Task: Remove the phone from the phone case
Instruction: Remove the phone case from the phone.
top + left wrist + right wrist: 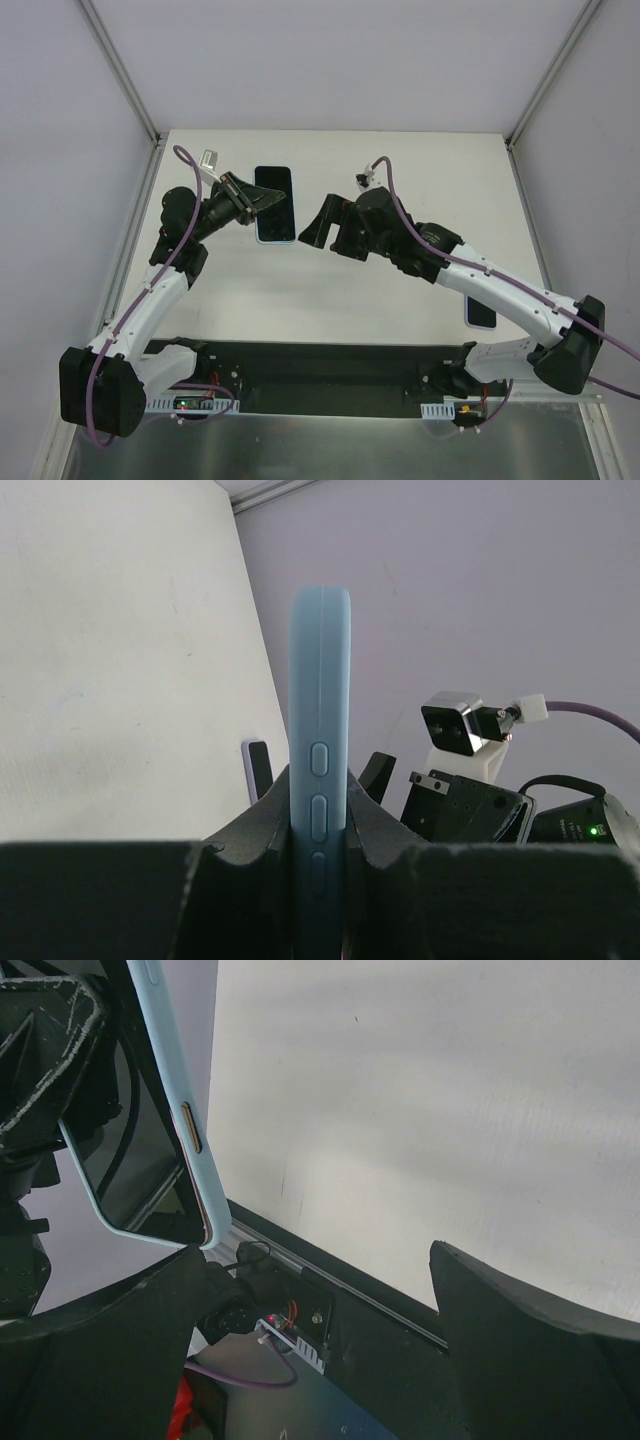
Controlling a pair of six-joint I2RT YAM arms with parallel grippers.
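Clamping narrowly on the pale blue phone case [276, 228], the left gripper [258, 200] holds it, phone [272, 185] inside, toward 11 o'clock of the table [400, 160] in the top view. The right gripper [316, 224] gapes wide just beside it at 3 o'clock.

Left wrist view: the case stands edge-on, pinched between both fingers [262, 815].

Right wrist view: the case sits tilted at 10 o'clock, and the spread fingers [540, 1330] grip nothing.
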